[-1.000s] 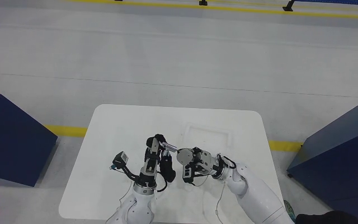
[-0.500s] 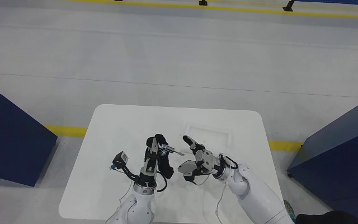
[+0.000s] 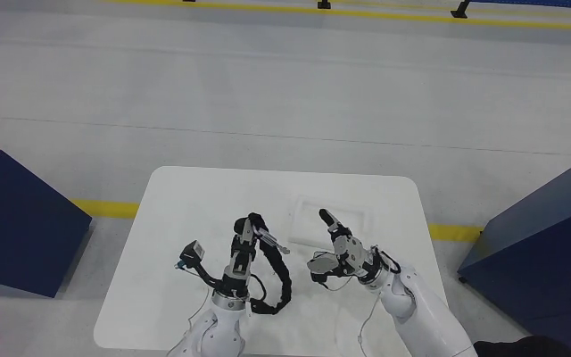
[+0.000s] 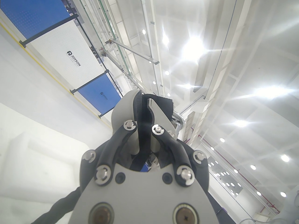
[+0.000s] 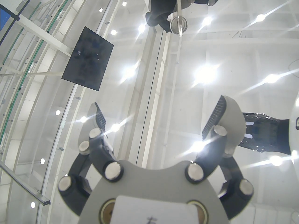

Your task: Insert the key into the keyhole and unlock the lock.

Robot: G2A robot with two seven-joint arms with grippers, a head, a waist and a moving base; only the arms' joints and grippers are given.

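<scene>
Over the white table's (image 3: 178,268) near middle, my left gripper (image 3: 252,234) is raised and shut on a black cable lock (image 3: 259,223). The silver key (image 3: 276,242) sticks out of the lock toward the right arm. The lock's black cable (image 3: 284,284) hangs in a loose loop beneath. In the left wrist view the fingers (image 4: 121,115) pinch the black lock (image 4: 142,117), with a metal part (image 4: 179,120) behind. My right gripper (image 3: 323,241) is open with nothing in it, a short way right of the key. Its wrist view shows the spread fingers (image 5: 222,115) and, farther off, the lock's silver cylinder with the key (image 5: 178,24).
A shallow rectangular recess (image 3: 332,212) marks the table beyond the grippers. Dark blue panels stand on the floor at the left (image 3: 31,232) and right (image 3: 526,250). A yellow floor line (image 3: 103,208) runs behind the table.
The right gripper let go at the key, opened and drew back to the right. The black cable dropped from a bundle at the left gripper into a hanging loop.
</scene>
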